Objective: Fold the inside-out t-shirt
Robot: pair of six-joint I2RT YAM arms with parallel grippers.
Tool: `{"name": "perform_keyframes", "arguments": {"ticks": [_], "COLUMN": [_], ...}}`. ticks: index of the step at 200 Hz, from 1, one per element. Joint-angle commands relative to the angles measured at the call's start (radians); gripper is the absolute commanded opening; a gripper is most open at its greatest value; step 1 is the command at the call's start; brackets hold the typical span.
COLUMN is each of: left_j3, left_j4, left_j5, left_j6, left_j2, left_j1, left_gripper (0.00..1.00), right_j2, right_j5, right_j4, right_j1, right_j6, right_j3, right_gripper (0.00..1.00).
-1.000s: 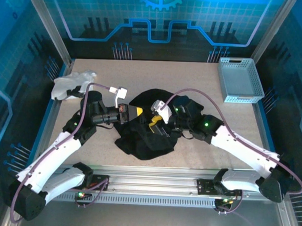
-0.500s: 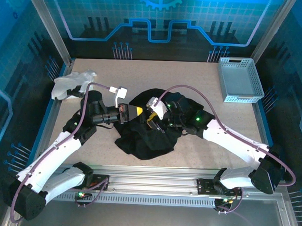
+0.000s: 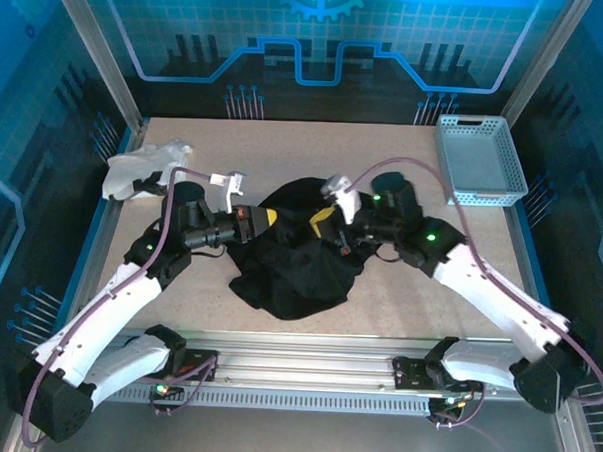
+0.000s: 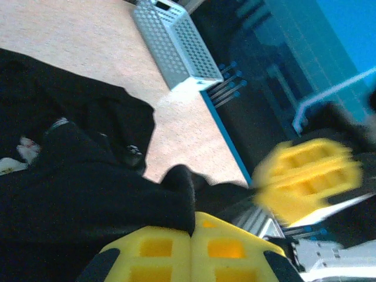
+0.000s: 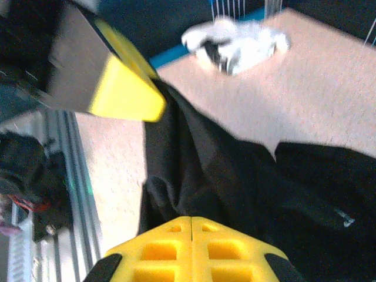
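Right gripper [image 4: 270, 179] fingers [image 4: 311, 161] a yellow blur; white garment [image 5: 235, 41] likewise soft-edged.

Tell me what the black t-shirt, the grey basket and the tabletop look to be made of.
The t-shirt looks like soft matte cloth: limp folds and creases. The basket is probably moulded plastic, light grey, perforated walls. The tabletop is hard, matte, speckled beige, maybe laminate; unsure.

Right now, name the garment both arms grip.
The black t-shirt, pinched in the jaws of the left gripper and right gripper; the white garment lies apart at far left.
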Motion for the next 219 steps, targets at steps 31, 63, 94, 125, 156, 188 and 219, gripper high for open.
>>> {"name": "perform_keyframes", "arguments": {"ticks": [31,63,94,125,156,188,219], "left_j3": [0.009,0.007,-0.010,0.022,-0.007,-0.035,-0.038], "left_j4": [0.025,0.101,0.204,-0.036,-0.099,-0.090,-0.130], "left_j5": [-0.003,0.091,0.192,-0.044,-0.198,-0.267,-0.295], "left_j6": [-0.081,-0.102,-0.129,-0.031,0.013,0.033,0.066], "left_j2": [-0.026,-0.028,-0.033,-0.028,0.011,0.038,0.047], "left_j1": [0.065,0.066,0.065,0.065,0.065,0.065,0.062], "left_gripper": [0.00,0.00,0.00,0.00,0.03,0.05,0.15], "right_j2": [-0.141,-0.141,-0.109,-0.091,-0.046,0.005,0.048], "right_j5": [-0.202,-0.096,-0.102,-0.190,-0.265,-0.278,-0.267], "right_j4": [0.213,0.191,0.191,0.275,0.381,0.420,0.456], "right_j1": [-0.169,-0.171,-0.149,-0.143,-0.140,-0.119,-0.094], "right_j6": [0.200,0.217,0.209,0.236,0.311,0.342,0.375], "right_j3": [-0.168,-0.206,-0.189,-0.164,-0.138,-0.112,-0.093], "right_gripper": [0.00,0.00,0.00,0.00,0.00,0.00,0.00]}}
